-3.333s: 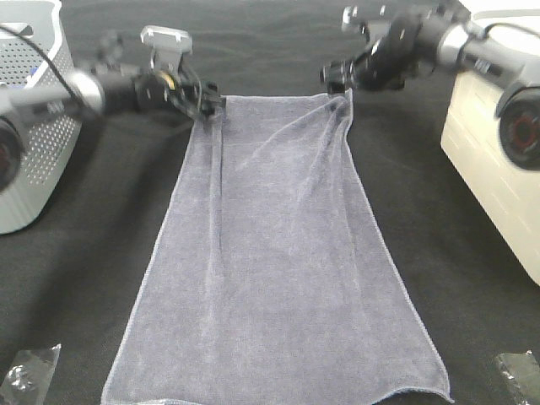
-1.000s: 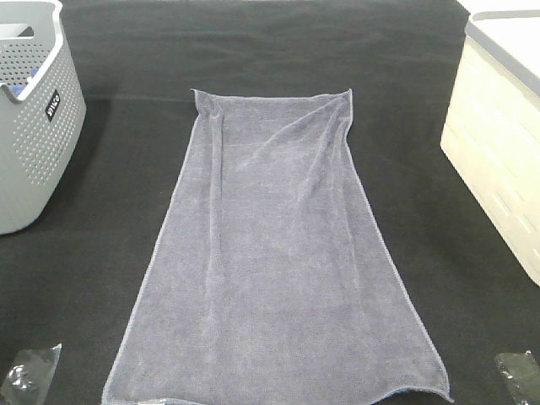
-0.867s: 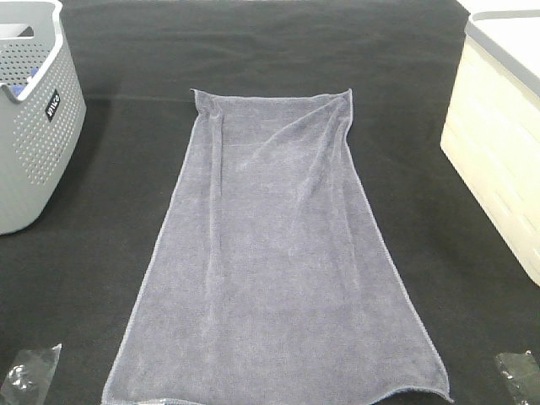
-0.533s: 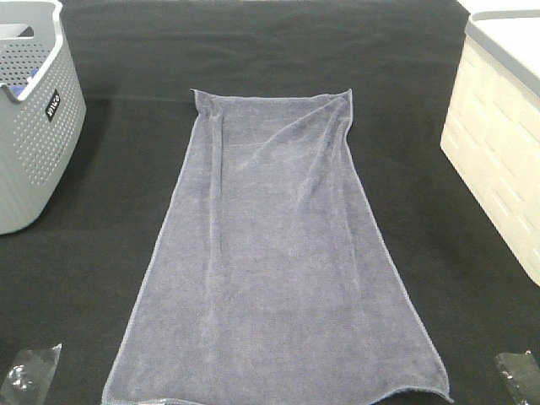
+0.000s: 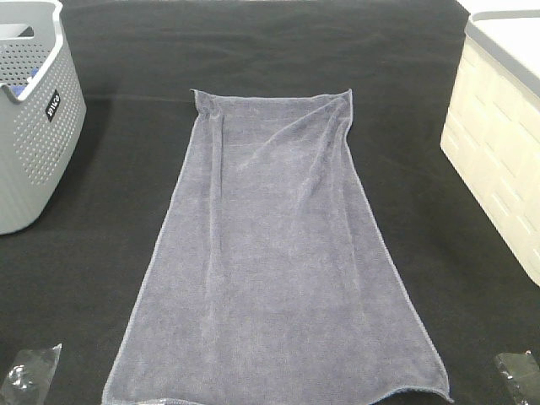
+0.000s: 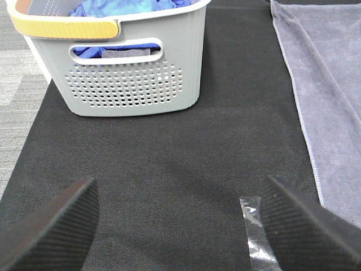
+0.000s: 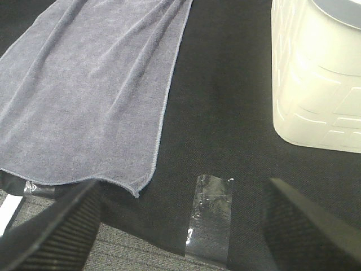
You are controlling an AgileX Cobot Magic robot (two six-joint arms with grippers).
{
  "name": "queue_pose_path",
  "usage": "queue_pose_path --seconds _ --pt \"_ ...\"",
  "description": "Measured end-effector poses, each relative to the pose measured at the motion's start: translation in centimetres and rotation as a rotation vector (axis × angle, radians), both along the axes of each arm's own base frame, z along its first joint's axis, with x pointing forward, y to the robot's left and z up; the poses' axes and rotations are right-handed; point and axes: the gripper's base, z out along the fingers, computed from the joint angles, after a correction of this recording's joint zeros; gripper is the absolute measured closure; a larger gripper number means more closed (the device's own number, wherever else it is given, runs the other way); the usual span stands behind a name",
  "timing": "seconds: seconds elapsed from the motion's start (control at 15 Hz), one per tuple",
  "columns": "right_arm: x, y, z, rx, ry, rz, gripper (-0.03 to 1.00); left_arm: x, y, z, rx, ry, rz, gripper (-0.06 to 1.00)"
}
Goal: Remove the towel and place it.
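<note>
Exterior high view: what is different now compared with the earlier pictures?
Both arms, which had their grippers at the towel's far corners, have let go and pulled back out of this view. The left gripper and right gripper are now open and hold nothing. The towel stayed spread flat; the grey basket and white bin have not moved.

Grey-lavender towel lies spread flat lengthwise on the black cloth, lightly creased.
</note>
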Motion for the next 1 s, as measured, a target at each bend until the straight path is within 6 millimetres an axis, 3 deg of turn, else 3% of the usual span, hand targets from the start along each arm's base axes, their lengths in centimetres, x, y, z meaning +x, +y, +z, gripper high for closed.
queue_pose_path --seconds 1.0 --pt "0.0 0.03 0.01 0.003 -0.001 0.003 0.2 0.0 -0.01 0.0 -0.001 0.0 -0.001 0.2"
